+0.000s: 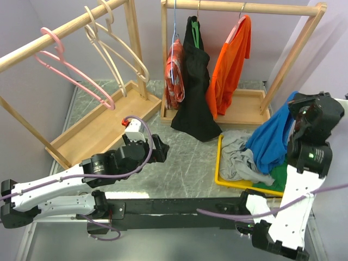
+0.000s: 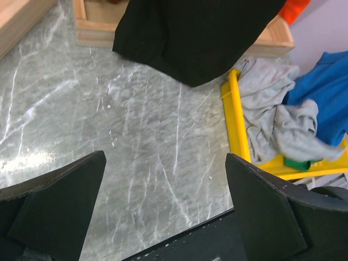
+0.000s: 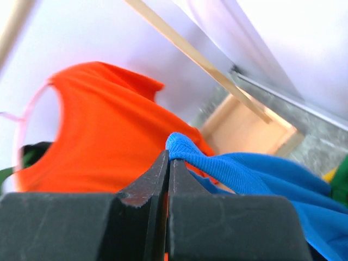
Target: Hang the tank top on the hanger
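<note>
Right wrist view: right gripper [image 3: 167,163] pinched on the edge of the tank top [image 3: 261,176], likely a good hold for soft floppy cloth; left gripper [image 2: 165,163] spread wide

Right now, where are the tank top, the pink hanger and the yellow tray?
tank top [image 1: 270,142], top external view, middle of the blue fabric.
pink hanger [image 1: 109,103], top external view, lower tip of its sloping arm.
yellow tray [image 1: 218,160], top external view, left rim.

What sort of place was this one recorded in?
Probably a robot lab's tabletop set-up for laundry practice: two wooden clothes racks with hung garments, a yellow tray of loose clothes, all on a marble-patterned table.
</note>
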